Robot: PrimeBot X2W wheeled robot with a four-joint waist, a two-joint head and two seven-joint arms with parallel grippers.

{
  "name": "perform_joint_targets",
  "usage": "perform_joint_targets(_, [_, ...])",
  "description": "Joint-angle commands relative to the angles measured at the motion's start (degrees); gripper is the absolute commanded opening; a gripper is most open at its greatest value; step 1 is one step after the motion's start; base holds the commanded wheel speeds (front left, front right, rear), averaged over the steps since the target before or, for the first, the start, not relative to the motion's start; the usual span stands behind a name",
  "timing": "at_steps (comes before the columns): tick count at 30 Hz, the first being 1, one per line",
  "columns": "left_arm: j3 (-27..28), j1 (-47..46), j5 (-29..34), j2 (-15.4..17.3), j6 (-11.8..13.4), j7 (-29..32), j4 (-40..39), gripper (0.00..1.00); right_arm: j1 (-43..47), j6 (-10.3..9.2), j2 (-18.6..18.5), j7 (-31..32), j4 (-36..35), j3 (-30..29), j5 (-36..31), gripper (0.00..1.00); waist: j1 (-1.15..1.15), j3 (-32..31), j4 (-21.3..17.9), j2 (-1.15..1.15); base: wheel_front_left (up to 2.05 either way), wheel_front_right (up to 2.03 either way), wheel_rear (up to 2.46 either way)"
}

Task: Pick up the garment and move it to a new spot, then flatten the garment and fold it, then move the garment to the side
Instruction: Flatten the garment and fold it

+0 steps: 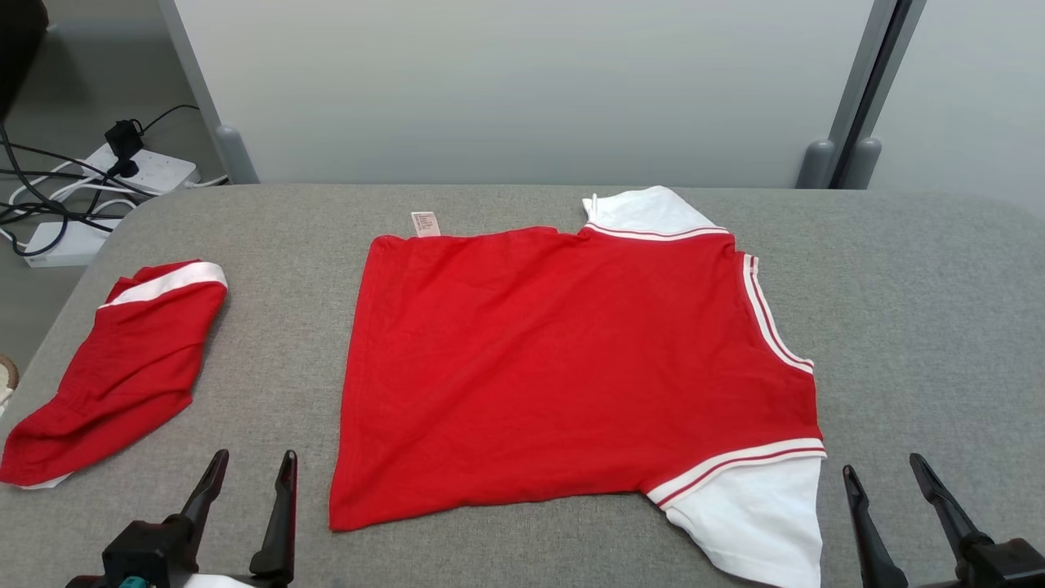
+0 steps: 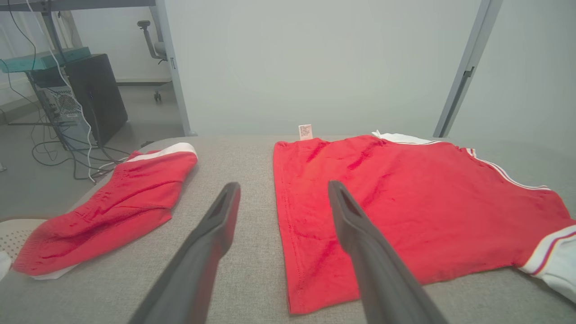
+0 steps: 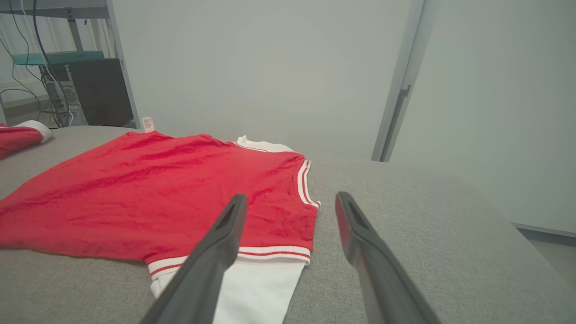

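The garment [image 1: 571,367] is lying flat at the centre of the frame on the grey table [image 1: 914,286]. Its long axis is running left to right, with the hem toward the left and the sleeves toward the right. The left gripper [image 1: 254,457] is hovering at the lower left, just beside the near hem corner. The right gripper [image 1: 882,465] is hovering at the lower right, just beside the near white sleeve [image 1: 759,514], so each arm is facing its own end. Both sets of jaws are standing fully released, gripping and touching nothing. A second red piece [image 1: 122,367] is lying at the far left, well apart.
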Motion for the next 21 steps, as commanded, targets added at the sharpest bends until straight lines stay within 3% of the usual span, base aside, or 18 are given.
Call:
perform_joint_targets(1, [2.4,-2.0,0.4,1.5,0.7,0.0,-1.5,1.0,-0.8,0.08,-0.8,-0.8,-1.9,0.8,-0.3,1.0,0.0,0.0,0.0,0.0,0.0,0.0,0.0])
perform_joint_targets(21, [2.1,-2.8,-0.5,1.6,1.0,1.7,-1.6,1.0,-1.3,0.08,0.9,-0.8,-0.2,0.4,2.5,1.0,0.0,1.0,-0.3,0.0,0.0,0.0,0.0])
